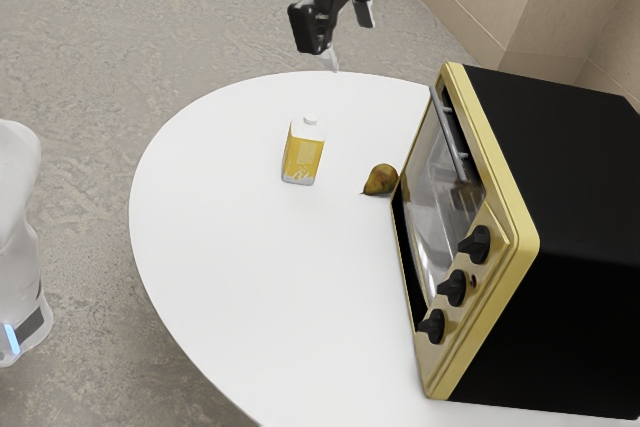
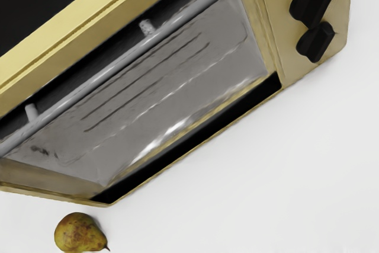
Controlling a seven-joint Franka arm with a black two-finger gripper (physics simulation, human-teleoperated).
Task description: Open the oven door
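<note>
Can see a white surface (image 1: 220,277) with a curved edge, above a mottled gray floor (image 1: 90,47), and a beige wall (image 1: 480,7) at the exterior view's upper right. On the surface, toward the exterior view's right, can see a black, gold-framed oven (image 1: 570,167). Find a pear (image 1: 381,180) near its front, and a yellow-and-white carton (image 1: 303,152) upright between the pear and the far curved edge. Have the fingers (image 1: 348,37) released, standing parted, raised near the surface's far edge as seen in the exterior view. Find the oven door (image 1: 435,207) well apart from them, lower and toward the exterior view's right, on the oven's front beside three black knobs (image 1: 455,288). Can see the gray bar handle (image 1: 449,137) along the door's upper edge, and the door apparently closed.
</note>
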